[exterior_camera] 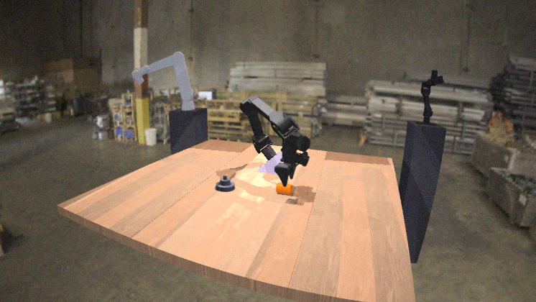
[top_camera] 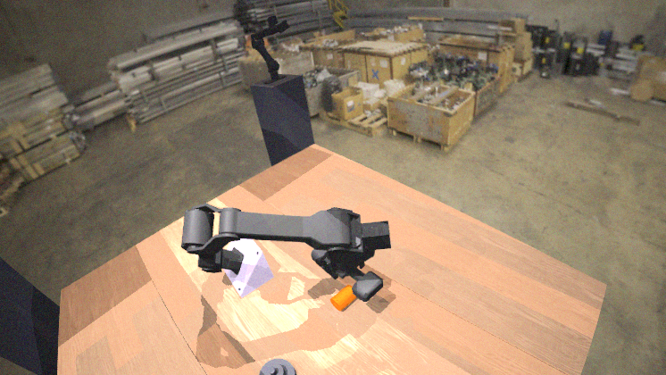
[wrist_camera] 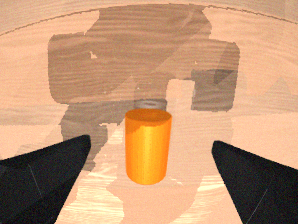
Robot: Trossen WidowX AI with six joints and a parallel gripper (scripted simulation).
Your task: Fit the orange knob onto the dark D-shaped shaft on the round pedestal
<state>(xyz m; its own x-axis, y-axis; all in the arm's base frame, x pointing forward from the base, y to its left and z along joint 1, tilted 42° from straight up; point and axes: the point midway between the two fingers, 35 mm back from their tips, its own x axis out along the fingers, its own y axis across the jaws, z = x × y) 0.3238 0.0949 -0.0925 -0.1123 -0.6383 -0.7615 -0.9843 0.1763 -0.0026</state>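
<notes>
The orange knob (top_camera: 342, 298) (exterior_camera: 284, 188) (wrist_camera: 147, 150) lies on its side on the table. Its hole cannot be made out. My gripper (top_camera: 346, 279) (exterior_camera: 287, 180) (wrist_camera: 152, 144) is open and empty, pointing down low over the knob. In the wrist view the knob lies between the two spread fingers, with a gap on each side. The dark round pedestal (top_camera: 265, 370) (exterior_camera: 218, 186) stands upright to the left of the knob in the exterior view, its short shaft (exterior_camera: 225, 177) bare. It is cut off at the bottom edge of the top view. The shaft's flat side cannot be seen.
A pale lilac wedge-shaped block (top_camera: 255, 275) (exterior_camera: 269, 166) stands by the arm's base, behind the gripper in the exterior view. The wooden table (top_camera: 466, 279) (exterior_camera: 225, 232) carries patchy arm shadows. Other arms stand on dark plinths (top_camera: 284, 116) (exterior_camera: 423, 180) beyond its edges.
</notes>
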